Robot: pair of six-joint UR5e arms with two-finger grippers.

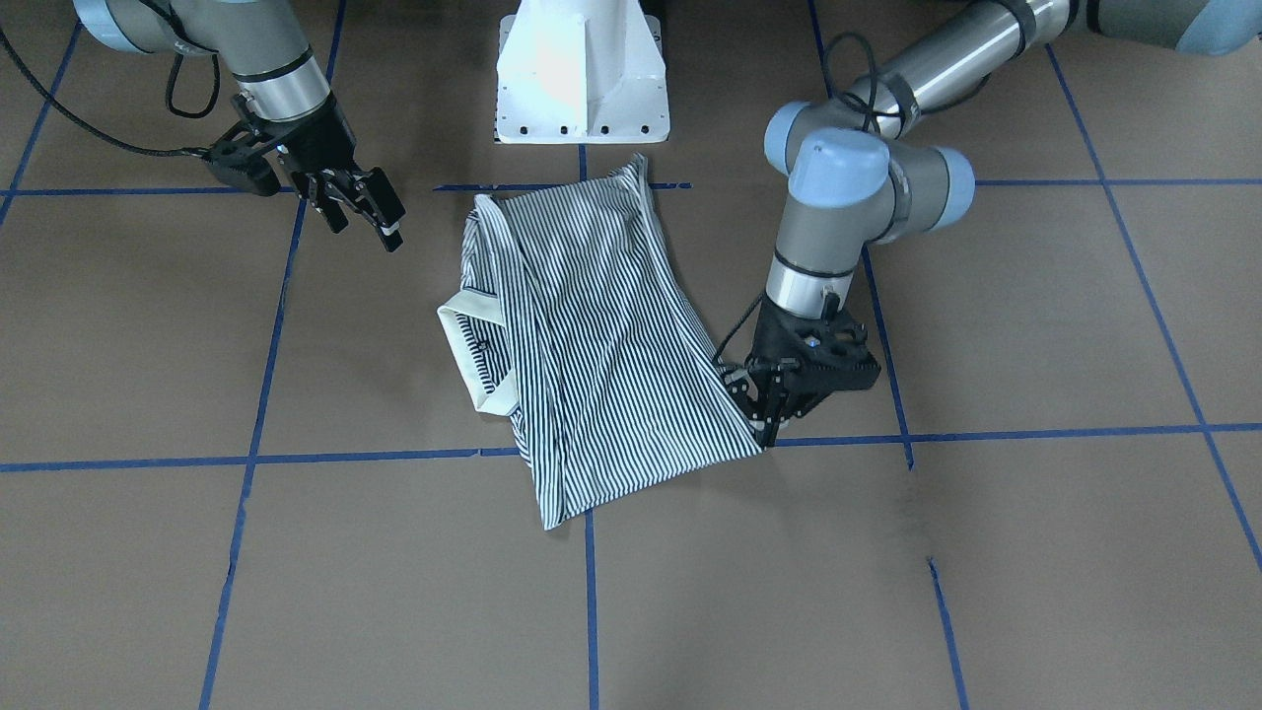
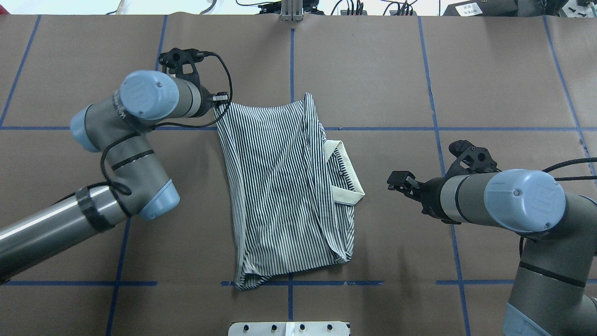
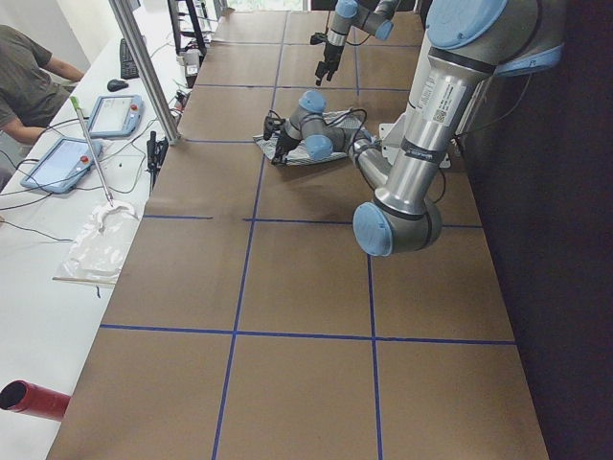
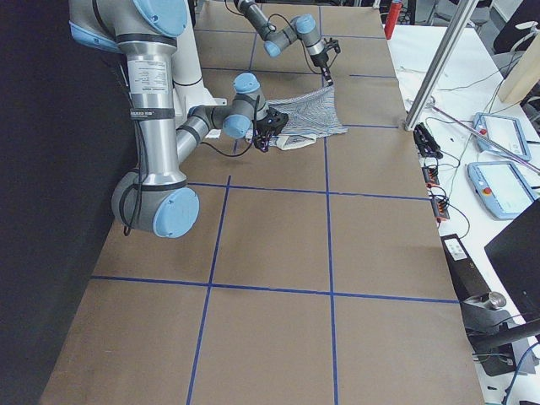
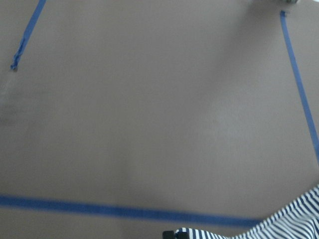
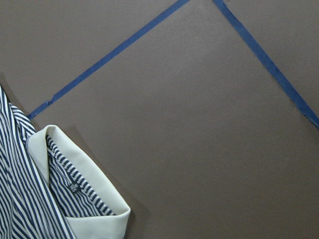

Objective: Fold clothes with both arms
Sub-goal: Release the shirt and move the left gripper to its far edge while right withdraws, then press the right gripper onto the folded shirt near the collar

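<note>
The striped polo shirt point(image 1: 601, 345) lies folded lengthwise on the brown table, its white collar point(image 1: 468, 345) sticking out on one side. From overhead the shirt point(image 2: 275, 186) is at the centre, with the collar point(image 2: 347, 179) toward my right arm. My left gripper point(image 1: 767, 426) is low and shut on the shirt's far left corner, and it also shows overhead point(image 2: 218, 99). The left wrist view shows only striped cloth point(image 5: 294, 219) at its bottom edge. My right gripper point(image 1: 365, 219) is open and empty, raised beside the collar side, a gap away from it overhead point(image 2: 397, 179). The right wrist view shows the collar point(image 6: 94, 219).
The white pedestal base point(image 1: 582, 79) stands at the robot's edge just behind the shirt. Blue tape lines point(image 2: 433, 116) divide the table. Beyond the far edge are a metal post point(image 3: 144, 67), tablets point(image 3: 115, 115) and a seated person point(image 3: 29, 77).
</note>
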